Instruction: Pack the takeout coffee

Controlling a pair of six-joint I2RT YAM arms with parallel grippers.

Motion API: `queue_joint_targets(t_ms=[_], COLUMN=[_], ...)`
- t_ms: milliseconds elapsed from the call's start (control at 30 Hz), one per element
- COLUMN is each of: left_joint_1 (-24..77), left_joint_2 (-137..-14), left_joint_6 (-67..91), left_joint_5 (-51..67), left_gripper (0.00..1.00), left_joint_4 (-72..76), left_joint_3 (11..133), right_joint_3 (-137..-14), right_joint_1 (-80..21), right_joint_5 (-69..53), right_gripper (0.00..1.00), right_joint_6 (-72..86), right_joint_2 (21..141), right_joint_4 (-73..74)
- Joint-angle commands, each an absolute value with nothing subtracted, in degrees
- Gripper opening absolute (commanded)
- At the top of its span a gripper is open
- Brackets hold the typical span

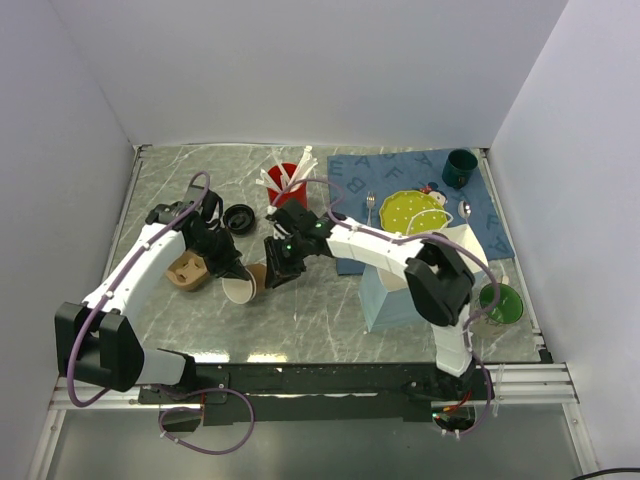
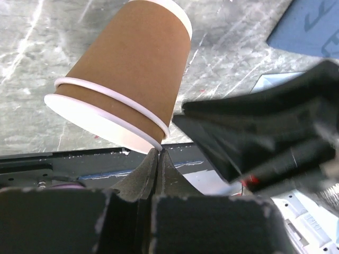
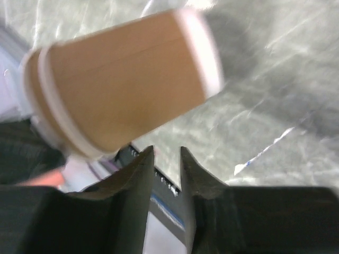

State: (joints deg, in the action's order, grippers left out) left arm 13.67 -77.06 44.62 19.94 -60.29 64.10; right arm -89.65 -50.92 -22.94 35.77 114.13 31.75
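A round black lid lies loose at the back left of the table. A lidless brown paper cup (image 1: pixel 243 287) with a white inside is tipped on its side between the two arms. My left gripper (image 1: pixel 228 268) is shut, and the cup's white rim (image 2: pixel 153 142) is pinched at the tips of my left gripper (image 2: pixel 158 153). My right gripper (image 1: pixel 275 265) is at the cup's base end. In the right wrist view the cup (image 3: pixel 122 79) lies above my right gripper (image 3: pixel 167 151), whose jaws stand apart with nothing between them.
A brown paper holder (image 1: pixel 187 270) lies left of the tipped cup. A red cup of white utensils (image 1: pixel 285 183) stands at the back. On the blue mat (image 1: pixel 485 225) are a yellow plate (image 1: pixel 412 210) and a teal cup (image 1: pixel 459 168). A pale box (image 1: pixel 390 295) and a green bowl (image 1: pixel 499 303) sit right.
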Motion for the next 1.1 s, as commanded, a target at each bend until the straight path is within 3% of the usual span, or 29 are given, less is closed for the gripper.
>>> queue_joint_targets(t_ms=[0,100,233,533,1067], left_joint_1=[14.2,14.2,14.3,14.2,14.3], left_joint_2=[-75.7,-76.2,-76.8,-76.7,-77.3], left_joint_6=[42.8,43.1,43.5,44.7,44.8], left_joint_5=[22.9,23.6,23.9,26.1,26.2], left_gripper=[0.01,0.01,0.01,0.01,0.01], left_joint_4=[-58.3,-57.7,-57.9,-57.1,-57.6], left_joint_3=[63.4,63.5,64.1,63.1,63.8], right_joint_3=[-83.9,-80.8,-79.5,-84.9,-83.9], right_joint_1=[-50.2,-50.2,-50.2,-50.2,-50.2], right_joint_5=[-30.7,-34.6,-36.4,-31.9,-28.1], right_gripper=[0.29,0.27,0.32,0.33,0.29], right_joint_6=[33.2,34.6,34.8,33.1,32.5], right_joint_2=[105.7,104.5,104.1,108.0,108.3], right_joint_4=[22.3,17.0,13.6,17.8,19.4])
